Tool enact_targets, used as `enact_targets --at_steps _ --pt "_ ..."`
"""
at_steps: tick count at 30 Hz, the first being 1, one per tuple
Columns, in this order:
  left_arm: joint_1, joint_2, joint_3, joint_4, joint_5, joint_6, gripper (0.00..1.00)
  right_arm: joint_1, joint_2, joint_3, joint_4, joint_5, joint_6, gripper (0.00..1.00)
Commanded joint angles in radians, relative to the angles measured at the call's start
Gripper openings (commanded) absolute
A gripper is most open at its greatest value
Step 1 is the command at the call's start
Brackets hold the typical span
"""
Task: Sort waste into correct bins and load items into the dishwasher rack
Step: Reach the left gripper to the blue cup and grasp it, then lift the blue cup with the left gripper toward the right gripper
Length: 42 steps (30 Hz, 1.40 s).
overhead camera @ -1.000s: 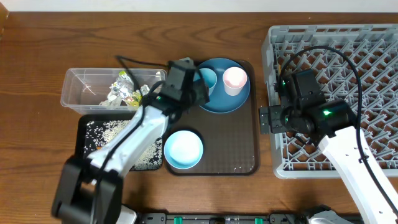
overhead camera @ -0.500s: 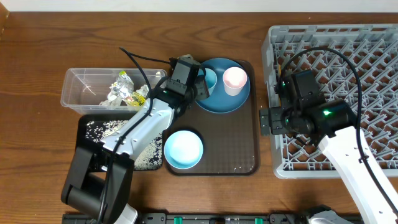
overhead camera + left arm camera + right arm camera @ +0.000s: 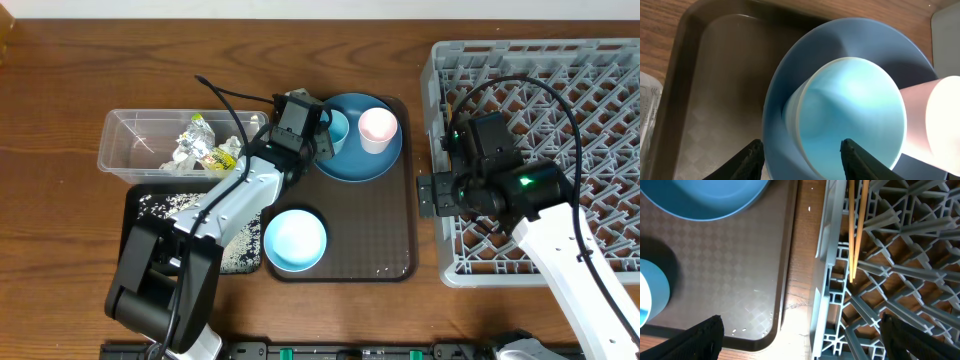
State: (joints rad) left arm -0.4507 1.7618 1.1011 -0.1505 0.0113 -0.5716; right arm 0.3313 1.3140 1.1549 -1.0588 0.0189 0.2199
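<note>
Left gripper (image 3: 805,162) shifted toward light blue cup (image 3: 850,120) since earlier frame; jaws straddle cup on large dark blue plate (image 3: 350,165), contact unclear. Pink cup (image 3: 378,127) beside it. Right gripper (image 3: 807,340) unmoved, jaws spread wide, empty, at edge of light-grey lattice dishwasher rack (image 3: 434,75); 2 thin wooden chopsticks (image 3: 858,225) inside.

Light blue cup (image 3: 850,120) and pink cup (image 3: 378,127) sat upright on dark blue plate (image 3: 350,168); pale blue bowl (image 3: 295,240) nearby (empty); chopsticks (image 3: 851,230) lay in rack (image 3: 560,46) near its edge.
</note>
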Motion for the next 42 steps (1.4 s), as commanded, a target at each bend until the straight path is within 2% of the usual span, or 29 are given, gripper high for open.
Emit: enact_targets --at_steps 1,3,13,24,29,34,36,38,42 --pt "0.001 0.006 0.022 0.004 -0.024 0.013 0.46 -0.005 0.000 0.009 -0.003 0.000 0.011 0.99" --pt "0.001 0.006 0.022 0.003 -0.023 0.013 0.36 -0.005 0.000 0.009 -0.004 0.000 0.011 0.99" --pt "0.002 0.006 0.022 0.004 -0.024 0.013 0.07 -0.005 0.000 0.009 -0.005 0.000 0.011 0.99" --pt "0.026 -0.042 0.023 0.018 -0.024 0.014 0.06 -0.005 0.000 0.009 -0.004 -0.001 0.011 0.99" --pt "0.058 -0.156 0.023 -0.006 -0.023 0.066 0.06 -0.005 0.000 0.009 0.011 -0.002 0.011 0.99" --pt "0.080 -0.319 0.023 -0.109 -0.013 0.096 0.06 -0.006 0.000 0.010 0.031 -0.080 0.010 0.99" --pt "0.090 -0.383 0.023 -0.166 0.042 0.096 0.06 -0.006 -0.001 0.010 0.030 -0.143 0.009 0.99" --pt "0.106 -0.450 0.023 -0.236 0.156 0.096 0.06 -0.014 -0.008 0.010 0.029 -0.224 -0.020 0.99" --pt "0.164 -0.552 0.023 -0.351 0.498 0.095 0.06 -0.070 -0.050 0.014 0.034 -0.465 -0.124 0.99"
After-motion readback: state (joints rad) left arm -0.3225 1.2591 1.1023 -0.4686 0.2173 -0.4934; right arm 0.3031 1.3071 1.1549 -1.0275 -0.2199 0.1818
